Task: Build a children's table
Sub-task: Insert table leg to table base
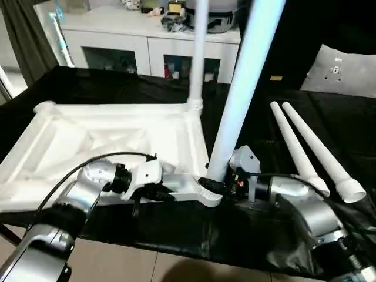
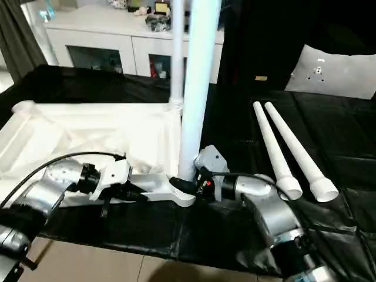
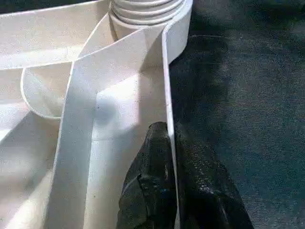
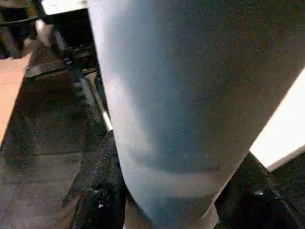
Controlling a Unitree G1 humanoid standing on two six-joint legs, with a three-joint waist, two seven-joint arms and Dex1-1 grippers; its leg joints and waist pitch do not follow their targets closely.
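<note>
Seating the leg (image 1: 238,94) demands vertical alignment: right tool (image 1: 226,181) clamps its base, left tool (image 3: 167,157) pinches the tabletop's rim (image 3: 167,90).

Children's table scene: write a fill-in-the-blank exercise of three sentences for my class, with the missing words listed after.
1. The left hand pinches the rim of the upside-down ____.
2. The right hand grips a leg standing at the top's near ____.
3. The number of spare legs lying on the black cloth is ____.

Missing words: table top; corner; two
</note>
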